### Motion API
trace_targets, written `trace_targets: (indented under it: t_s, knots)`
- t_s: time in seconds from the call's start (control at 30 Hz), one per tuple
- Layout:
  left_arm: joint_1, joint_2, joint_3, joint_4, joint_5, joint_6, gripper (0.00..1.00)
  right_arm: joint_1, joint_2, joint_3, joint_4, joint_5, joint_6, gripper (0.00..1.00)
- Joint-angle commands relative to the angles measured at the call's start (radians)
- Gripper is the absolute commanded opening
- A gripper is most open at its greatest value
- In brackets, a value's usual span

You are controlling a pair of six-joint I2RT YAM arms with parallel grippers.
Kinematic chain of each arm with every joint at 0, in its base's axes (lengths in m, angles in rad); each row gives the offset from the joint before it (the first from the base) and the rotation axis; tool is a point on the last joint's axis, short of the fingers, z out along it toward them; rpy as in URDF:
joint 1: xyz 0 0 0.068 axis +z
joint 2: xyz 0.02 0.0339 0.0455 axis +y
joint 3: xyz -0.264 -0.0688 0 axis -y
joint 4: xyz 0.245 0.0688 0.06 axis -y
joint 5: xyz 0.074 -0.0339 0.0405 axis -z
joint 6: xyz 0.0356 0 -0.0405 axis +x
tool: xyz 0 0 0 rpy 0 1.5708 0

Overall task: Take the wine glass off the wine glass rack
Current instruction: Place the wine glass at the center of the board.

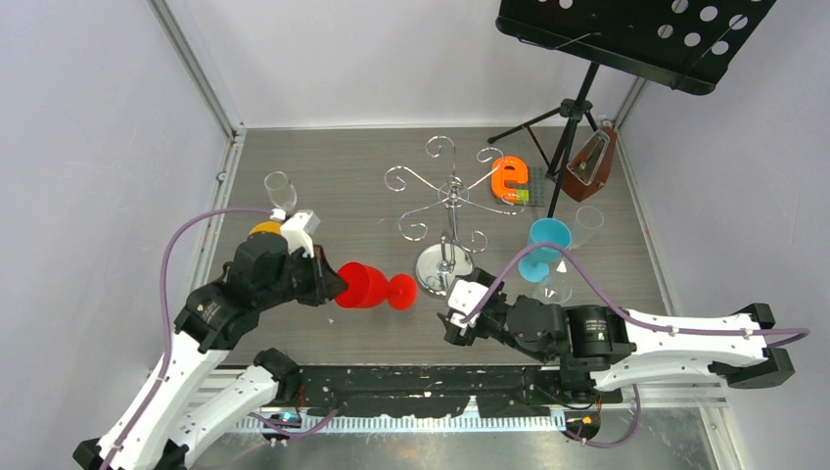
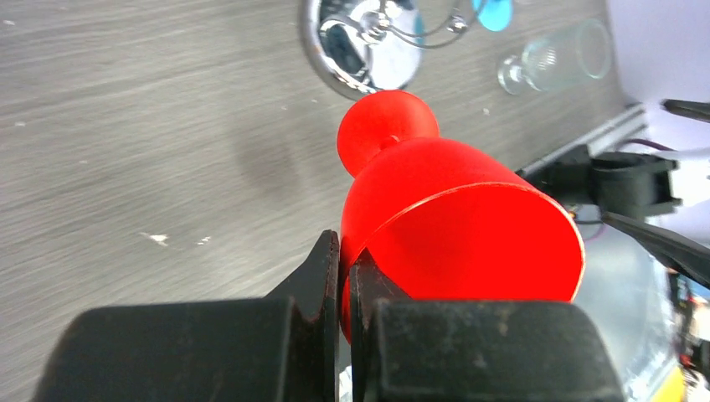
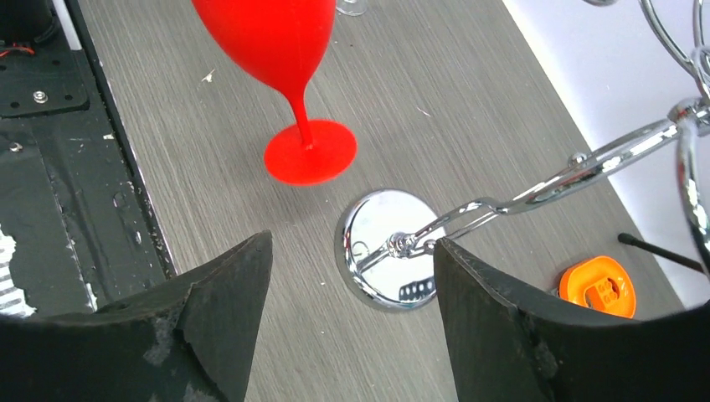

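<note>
The red wine glass (image 1: 367, 286) lies on its side in my left gripper (image 1: 333, 284), foot pointing right toward the wine glass rack (image 1: 450, 196). In the left wrist view the left gripper (image 2: 345, 251) is shut on the rim of the red wine glass (image 2: 444, 218), one finger inside the bowl and one outside. The glass is apart from the rack's mirrored base (image 2: 368, 50). My right gripper (image 1: 455, 318) stands open and empty just in front of the rack base (image 3: 389, 251), with the red glass (image 3: 276, 42) to its left. The right gripper (image 3: 352, 243) holds nothing.
A blue wine glass (image 1: 546, 245) and two clear glasses (image 1: 587, 225) (image 1: 556, 284) stand right of the rack. Another clear glass (image 1: 279, 186) is at the far left. An orange letter block (image 1: 509, 178), a metronome (image 1: 590, 166) and a black music stand (image 1: 626, 29) fill the back right.
</note>
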Motion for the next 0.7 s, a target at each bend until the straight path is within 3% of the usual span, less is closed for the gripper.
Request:
trace_targets:
  t_s: [0.0,0.17,0.23,0.5,0.67]
  knots:
    - [0.003,0.060,0.095,-0.067,-0.174,0.087,0.00,0.002,-0.046,0.040,0.008,0.051,0.089,0.77]
    - [0.006,0.153,0.185,-0.101,-0.309,0.143,0.00,0.001,-0.079,0.067,-0.019,0.065,0.145,0.80]
    - [0.008,0.211,0.221,-0.111,-0.341,0.168,0.00,0.002,-0.088,0.096,-0.047,0.065,0.177,0.87]
    - [0.117,0.373,0.289,-0.076,-0.345,0.241,0.00,0.001,-0.050,0.252,-0.253,0.046,0.273,0.99]
    - [0.222,0.443,0.284,-0.033,-0.296,0.264,0.00,0.002,-0.062,0.267,-0.275,0.030,0.307,0.95]
